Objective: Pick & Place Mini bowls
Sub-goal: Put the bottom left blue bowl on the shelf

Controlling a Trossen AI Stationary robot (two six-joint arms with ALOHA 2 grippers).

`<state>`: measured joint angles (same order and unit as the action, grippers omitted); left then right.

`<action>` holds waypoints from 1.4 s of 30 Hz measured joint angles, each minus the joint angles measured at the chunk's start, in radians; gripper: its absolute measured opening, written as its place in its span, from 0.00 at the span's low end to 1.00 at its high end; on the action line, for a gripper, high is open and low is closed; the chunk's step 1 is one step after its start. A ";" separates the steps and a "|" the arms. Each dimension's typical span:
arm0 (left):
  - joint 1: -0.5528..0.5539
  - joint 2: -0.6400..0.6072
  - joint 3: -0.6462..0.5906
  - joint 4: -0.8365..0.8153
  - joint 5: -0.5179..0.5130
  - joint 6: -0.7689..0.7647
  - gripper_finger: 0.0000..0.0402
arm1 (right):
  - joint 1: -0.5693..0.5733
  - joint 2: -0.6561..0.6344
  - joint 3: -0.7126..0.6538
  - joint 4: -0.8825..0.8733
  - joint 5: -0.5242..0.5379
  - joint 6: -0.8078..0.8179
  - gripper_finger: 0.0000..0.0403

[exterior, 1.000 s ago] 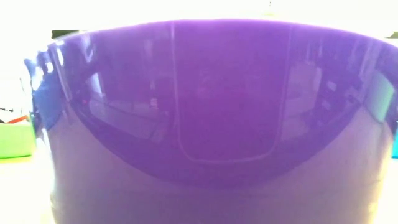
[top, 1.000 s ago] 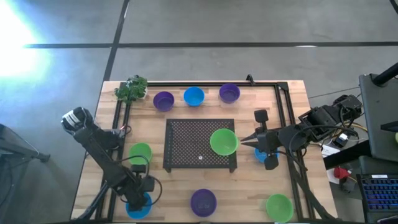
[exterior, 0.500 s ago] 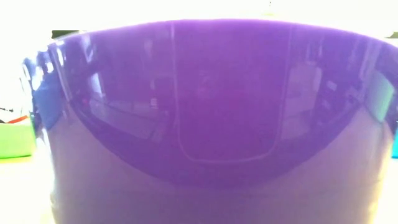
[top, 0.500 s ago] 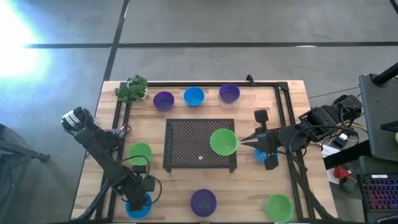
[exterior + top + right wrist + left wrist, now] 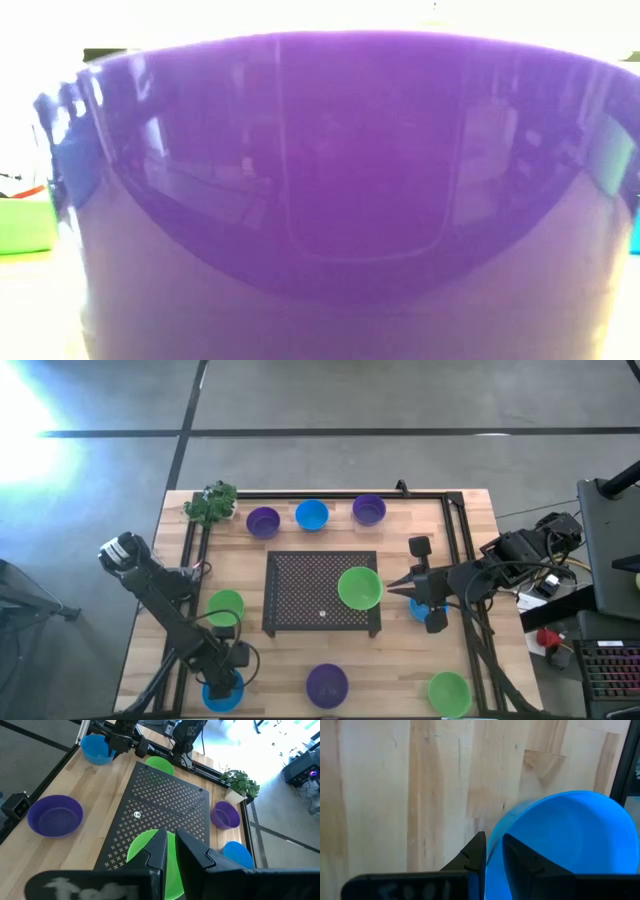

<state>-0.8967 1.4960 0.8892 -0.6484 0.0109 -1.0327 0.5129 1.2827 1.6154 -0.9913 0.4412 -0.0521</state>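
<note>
My left gripper (image 5: 228,672) stands near the table's near left corner, shut on a blue mini bowl (image 5: 220,694). My right gripper (image 5: 392,588) is shut and empty near a lime green mini bowl (image 5: 359,588) on the right side of the black mesh mat (image 5: 310,595). Three more mini bowls, purple (image 5: 263,522), blue (image 5: 312,514) and purple (image 5: 369,509), stand in a row at the far side. A green one (image 5: 226,605) sits left of the mat. A purple one (image 5: 327,683) at the near edge fills the low view (image 5: 340,200). My left gripper has the blue bowl's rim (image 5: 492,837) pinched, one finger (image 5: 479,852) outside the wall and one (image 5: 520,862) inside. The fingers come steeply from above. Whether the bowl's base rests on the table, I cannot tell. My right gripper points toward the green bowl without holding it, from the side toward the table's right edge. The fingers slant down from the right. The bowl (image 5: 142,852) rests on the mat.
A green bowl (image 5: 449,692) sits at the near right corner and a blue one (image 5: 416,610) shows partly under my right gripper. A small leafy plant (image 5: 212,503) stands at the far left corner. Black rails (image 5: 455,550) run along the table's sides.
</note>
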 joint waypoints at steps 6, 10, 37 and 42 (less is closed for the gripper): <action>0.000 0.000 -0.044 0.078 0.001 -0.006 0.14 | 0.000 0.000 0.000 0.000 0.000 0.000 0.08; 0.000 0.000 -0.044 0.081 0.000 0.049 0.12 | 0.000 0.000 0.000 0.000 0.000 0.000 0.08; 0.001 -0.129 0.048 0.101 -0.168 -0.003 0.00 | 0.000 0.000 0.000 0.000 0.000 0.019 0.08; 0.009 -0.192 0.090 0.086 -0.305 -0.076 0.00 | 0.000 0.000 0.000 0.000 0.000 0.019 0.08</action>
<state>-0.8879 1.3036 0.9789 -0.5628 -0.2945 -1.1091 0.5129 1.2827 1.6154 -0.9913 0.4408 -0.0328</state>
